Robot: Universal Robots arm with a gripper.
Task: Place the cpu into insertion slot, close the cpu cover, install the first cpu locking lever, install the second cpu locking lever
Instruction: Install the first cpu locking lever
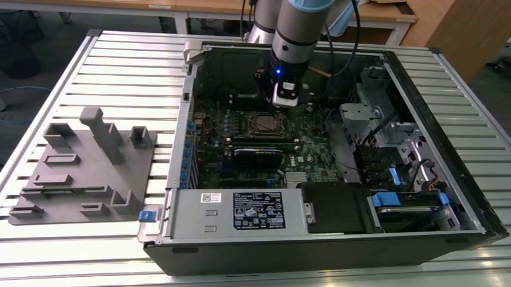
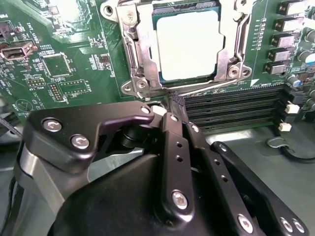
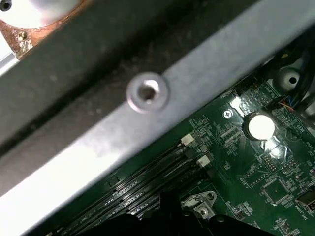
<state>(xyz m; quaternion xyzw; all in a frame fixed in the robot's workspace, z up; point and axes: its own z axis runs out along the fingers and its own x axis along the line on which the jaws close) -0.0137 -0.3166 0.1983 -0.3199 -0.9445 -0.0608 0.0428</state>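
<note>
Slatted metal counter carries an open computer case, with a grey fixture on the exterior view's left. Robot arm reaches into the case; its end effector hangs just beside the memory slots, clenched on nothing. Close by, the cpu lies framed by the cpu cover.
</note>
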